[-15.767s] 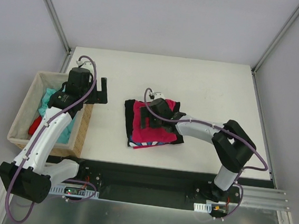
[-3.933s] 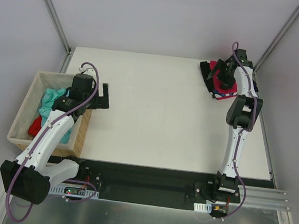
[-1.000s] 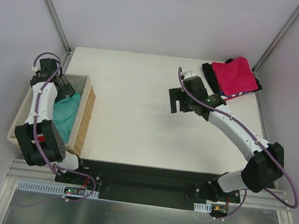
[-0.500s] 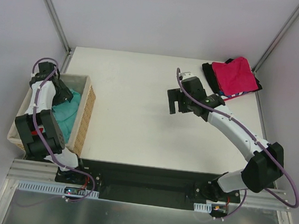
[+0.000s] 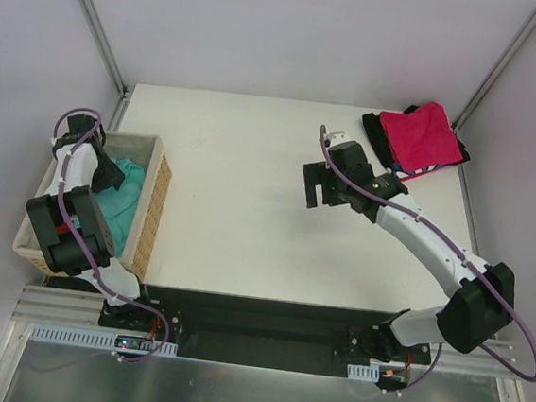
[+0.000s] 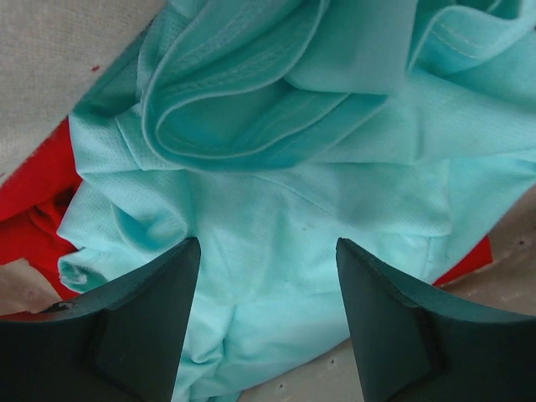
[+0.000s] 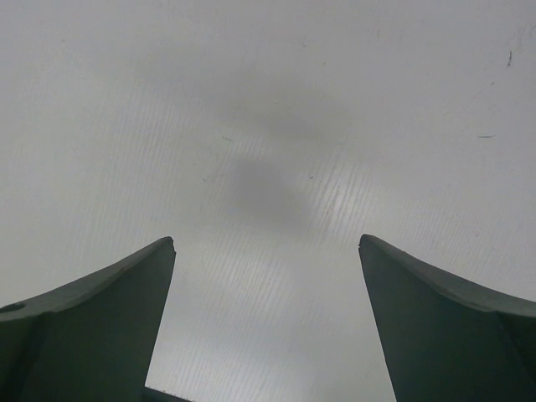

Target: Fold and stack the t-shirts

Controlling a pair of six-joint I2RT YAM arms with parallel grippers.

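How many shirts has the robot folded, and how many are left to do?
Done: three lie folded and stacked in the far right corner: pink shirt on top, black shirt and striped shirt under it. In hand: the left gripper hangs open over the teal shirt in the basket; the right gripper is open over bare table. Left: the teal shirt and the red shirt.

1. Left claw (image 6: 266, 247) and right claw (image 7: 266, 243) are showing dark grey-green wedge fingers (image 6: 126, 335).
2. Purple cables (image 5: 71, 121) are looping behind each claw.
3. Left arm (image 5: 70, 170) and right arm (image 5: 419, 231) are showing white links, black joints.
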